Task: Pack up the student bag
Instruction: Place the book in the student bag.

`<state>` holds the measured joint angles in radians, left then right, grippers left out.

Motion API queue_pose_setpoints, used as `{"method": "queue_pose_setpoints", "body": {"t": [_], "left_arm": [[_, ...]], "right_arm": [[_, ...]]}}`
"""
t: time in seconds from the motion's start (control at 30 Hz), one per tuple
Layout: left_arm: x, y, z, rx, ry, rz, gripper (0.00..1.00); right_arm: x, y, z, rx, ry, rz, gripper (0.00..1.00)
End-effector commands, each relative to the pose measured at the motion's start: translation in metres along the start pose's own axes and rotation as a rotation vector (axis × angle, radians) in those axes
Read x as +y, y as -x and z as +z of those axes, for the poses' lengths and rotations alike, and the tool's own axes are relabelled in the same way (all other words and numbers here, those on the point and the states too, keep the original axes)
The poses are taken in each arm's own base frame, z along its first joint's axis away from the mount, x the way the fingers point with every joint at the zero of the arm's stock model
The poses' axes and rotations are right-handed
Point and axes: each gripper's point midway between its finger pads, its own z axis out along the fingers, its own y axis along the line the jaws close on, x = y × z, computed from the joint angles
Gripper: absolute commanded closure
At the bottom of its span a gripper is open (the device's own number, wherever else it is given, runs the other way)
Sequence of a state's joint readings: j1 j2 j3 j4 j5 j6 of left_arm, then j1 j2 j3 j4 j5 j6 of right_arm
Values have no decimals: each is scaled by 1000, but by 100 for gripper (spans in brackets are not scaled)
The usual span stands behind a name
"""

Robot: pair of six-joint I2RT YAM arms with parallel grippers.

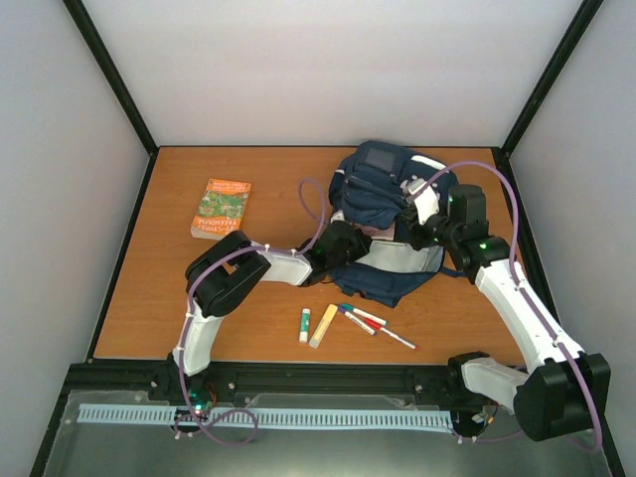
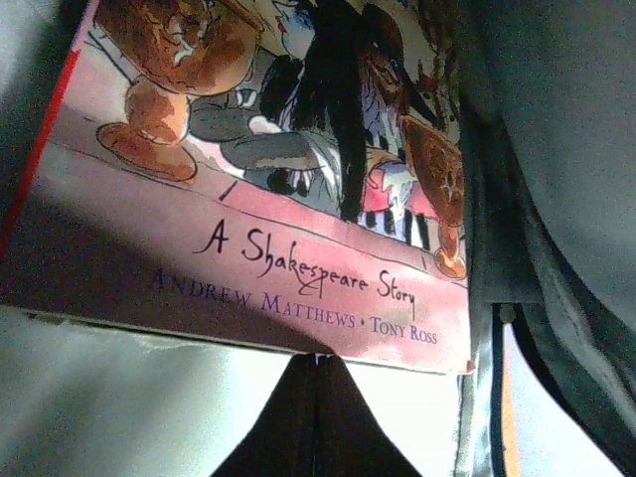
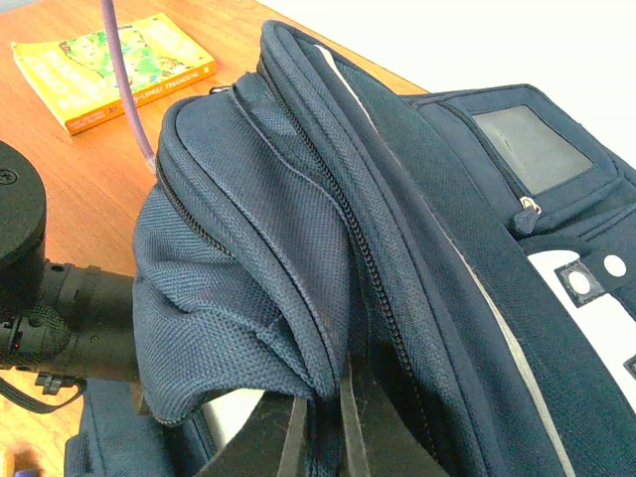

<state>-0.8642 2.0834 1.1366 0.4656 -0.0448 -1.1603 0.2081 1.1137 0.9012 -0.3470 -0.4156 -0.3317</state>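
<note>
The student bag [image 1: 393, 214] lies at 2 o'clock on the table [image 1: 149, 298]. The right gripper [image 3: 323, 402] pinches its zip edge tight, lifting the mouth. The left gripper [image 2: 318, 368] is closed on a Shakespeare story book [image 2: 298, 248], which seems to be inside the bag. Next it must let go. An orange book [image 1: 222, 207] waits at 10 o'clock.

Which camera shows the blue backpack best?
The top view: nearly the whole student bag lies in frame. The right wrist shows only its zips and pocket up close; the left wrist, just dim fabric beside a book.
</note>
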Motion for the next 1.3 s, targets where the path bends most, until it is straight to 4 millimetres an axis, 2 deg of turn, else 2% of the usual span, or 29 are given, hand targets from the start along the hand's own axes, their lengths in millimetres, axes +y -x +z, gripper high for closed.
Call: {"method": "queue_pose_setpoints", "body": {"t": [0.0,0.13,0.27,0.4,0.63,0.83,1.03,1.1,1.17,1.27], "left_arm": [[-34,12,6,-58,-130,-34,99],[-34,8,5,-34,-135,-40,99],[-29,5,-9,-19,-117,-31,99],[-19,-7,-26,47,-82,-45,98],[-3,-19,-74,122,-6,5,95],[27,-18,-128,111,109,67,92],[45,0,-189,60,236,195,81],[51,9,-210,33,282,220,76],[64,17,-230,9,346,232,72],[81,29,-253,-26,367,200,67]], "right_arm": [[2,31,-8,-123,24,-49,97],[0,31,-8,-125,21,-44,97],[0,30,-8,-126,23,-44,97],[-2,25,-3,-108,22,-45,97],[-4,17,5,-79,25,-52,97],[-2,13,4,-67,35,-86,97],[28,2,-1,-4,213,-135,95],[39,-8,-4,34,268,-152,95],[45,-20,-7,84,305,-182,95],[47,-44,-8,170,314,-200,94]]}}
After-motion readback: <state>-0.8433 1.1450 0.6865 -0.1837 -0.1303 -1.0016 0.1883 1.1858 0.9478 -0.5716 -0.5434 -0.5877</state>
